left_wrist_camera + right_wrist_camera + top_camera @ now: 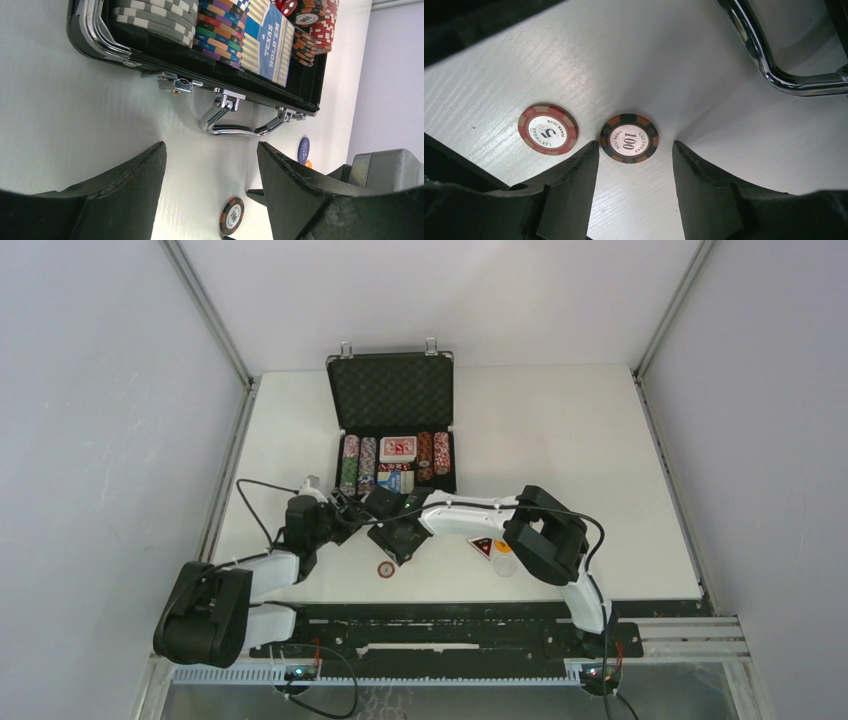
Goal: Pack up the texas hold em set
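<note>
Orange-and-black, the 100 chip (629, 138) lies flat on the worktop (560, 440) between the open case (390, 390) and the near edge, just beside a red 5 chip (547, 129). It could be skidded away, or the 5 chip nudged, by an off-centre closing. The right pincer (635, 150) is held low, wide open astride it, nothing gripped. The left pincer (211, 150), open and empty, is pointed at the case handle (240, 131).

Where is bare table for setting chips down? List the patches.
Free: wide table right of the case, to the right edge; a narrower strip left of it. Crowded: by the handle, where the left gripper and right gripper, both open, crowd the 100 chip and 5 chip.
</note>
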Controlling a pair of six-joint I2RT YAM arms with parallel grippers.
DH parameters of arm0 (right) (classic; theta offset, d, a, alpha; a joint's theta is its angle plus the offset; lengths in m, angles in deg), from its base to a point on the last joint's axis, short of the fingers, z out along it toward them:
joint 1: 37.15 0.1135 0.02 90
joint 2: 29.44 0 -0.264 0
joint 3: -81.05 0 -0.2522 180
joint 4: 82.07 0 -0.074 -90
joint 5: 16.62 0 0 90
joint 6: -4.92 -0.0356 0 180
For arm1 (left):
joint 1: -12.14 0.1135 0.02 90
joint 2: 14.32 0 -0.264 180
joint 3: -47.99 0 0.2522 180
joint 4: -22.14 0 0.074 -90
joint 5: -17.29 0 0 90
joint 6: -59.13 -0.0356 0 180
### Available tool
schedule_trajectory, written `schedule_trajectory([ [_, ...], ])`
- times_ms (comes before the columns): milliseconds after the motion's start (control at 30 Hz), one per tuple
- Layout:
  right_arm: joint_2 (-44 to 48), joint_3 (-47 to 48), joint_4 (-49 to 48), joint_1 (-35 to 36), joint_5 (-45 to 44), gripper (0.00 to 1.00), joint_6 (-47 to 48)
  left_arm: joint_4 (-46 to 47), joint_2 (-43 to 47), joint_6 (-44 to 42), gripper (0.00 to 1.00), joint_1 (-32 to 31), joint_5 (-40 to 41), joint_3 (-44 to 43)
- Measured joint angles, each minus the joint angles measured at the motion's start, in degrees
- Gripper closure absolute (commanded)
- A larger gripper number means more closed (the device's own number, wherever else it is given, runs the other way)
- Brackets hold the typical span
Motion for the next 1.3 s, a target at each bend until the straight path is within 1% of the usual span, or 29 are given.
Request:
schedule_trajectory([
  [133, -0.55, 0.9, 0.42, 0.0, 0.31, 0.39, -0.04, -0.35, 0.26, 0.0, 0.27, 0.0, 0.0, 0.0],
  [233, -0.81, 1.25, 0.5, 0.07, 0.22, 0.43, -0.02, -0.39, 0.31, 0.0, 0.27, 0.02, 0.0, 0.0],
  [333, -0.98, 1.49, 0.55, 0.09, 0.22, 0.43, -0.02, -0.52, 0.35, 0.0, 0.27, 0.07, -0.02, -0.02],
  [433, -1.18, 1.81, 0.79, 0.13, 0.2, 0.41, 0.0, -0.52, 0.35, 0.0, 0.27, 0.07, -0.04, -0.02],
  [633, -1.49, 2.23, 1.14, 0.5, -0.11, 0.41, 0.02, -0.52, 0.37, 0.0, 0.27, 0.11, -0.09, 0.0],
  [833, -1.53, 2.25, 1.11, 0.66, -0.46, 0.49, 0.04, -0.55, 0.37, 0.0, 0.27, 0.11, -0.09, 0.0],
  [1067, -1.53, 2.23, 1.09, 0.66, -0.5, 0.5, -0.04, -0.76, 0.57, 0.0, 0.27, 0.11, -0.09, 0.0],
  [1300, -0.81, 1.16, 0.09, 0.63, -0.7, 0.54, -0.09, -0.81, 0.59, 0.0, 0.27, 0.11, -0.09, 0.0],
])
